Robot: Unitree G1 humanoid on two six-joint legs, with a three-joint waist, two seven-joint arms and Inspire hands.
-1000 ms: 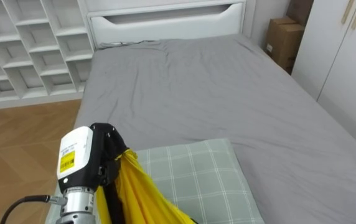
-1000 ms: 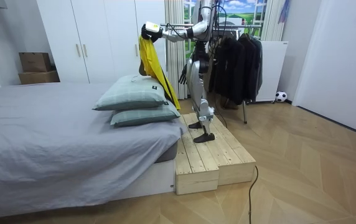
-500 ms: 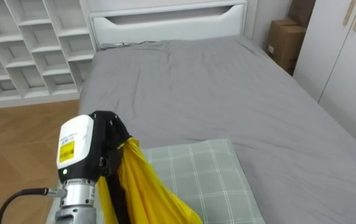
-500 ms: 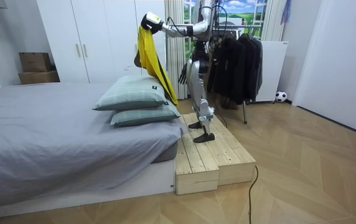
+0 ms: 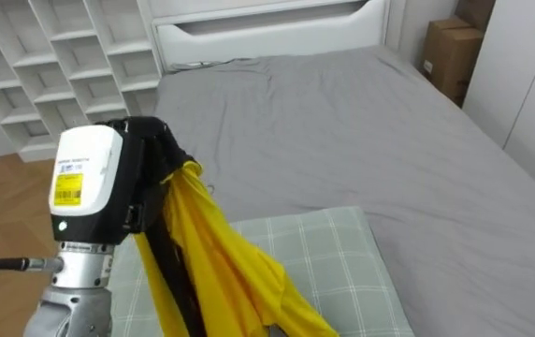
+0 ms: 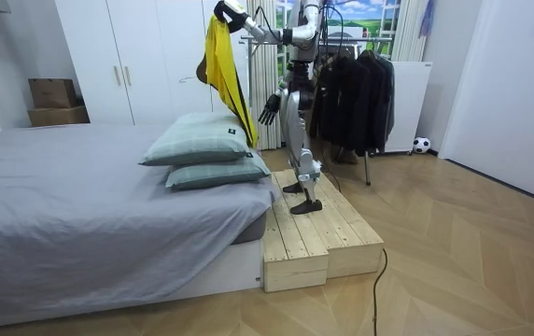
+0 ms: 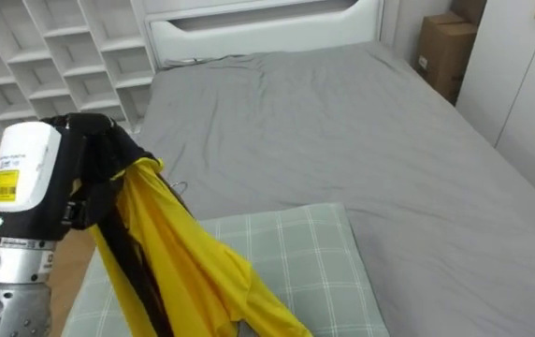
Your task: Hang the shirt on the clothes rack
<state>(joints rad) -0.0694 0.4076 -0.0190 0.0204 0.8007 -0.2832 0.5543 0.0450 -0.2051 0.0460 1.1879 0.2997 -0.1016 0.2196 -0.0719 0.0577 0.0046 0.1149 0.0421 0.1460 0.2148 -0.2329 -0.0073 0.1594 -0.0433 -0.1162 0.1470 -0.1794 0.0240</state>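
Note:
A yellow garment (image 5: pixel 216 262) with a dark strip along it hangs from my left hand (image 5: pixel 151 173), whose fingers are curled round its top. In the room view that left hand (image 6: pixel 225 11) is raised high over the pillows, and the yellow garment (image 6: pixel 220 65) drapes down from it to just above the top pillow. My right hand (image 6: pixel 269 109) hangs low beside my hip with its fingers spread and nothing in it. A clothes rack (image 6: pixel 351 89) full of dark clothes stands just behind me.
I stand on a wooden platform (image 6: pixel 318 224) beside the grey bed (image 5: pixel 342 140). Two checked pillows (image 6: pixel 202 140) lie stacked right below the garment. White shelves (image 5: pixel 43 56) stand beyond the bed's left side, a cardboard box (image 5: pixel 455 56) and a wardrobe (image 6: pixel 146 56) on its right.
My left arm has risen, lifting the yellow garment higher above the pillows. The right hand has swung slightly outward at my side.

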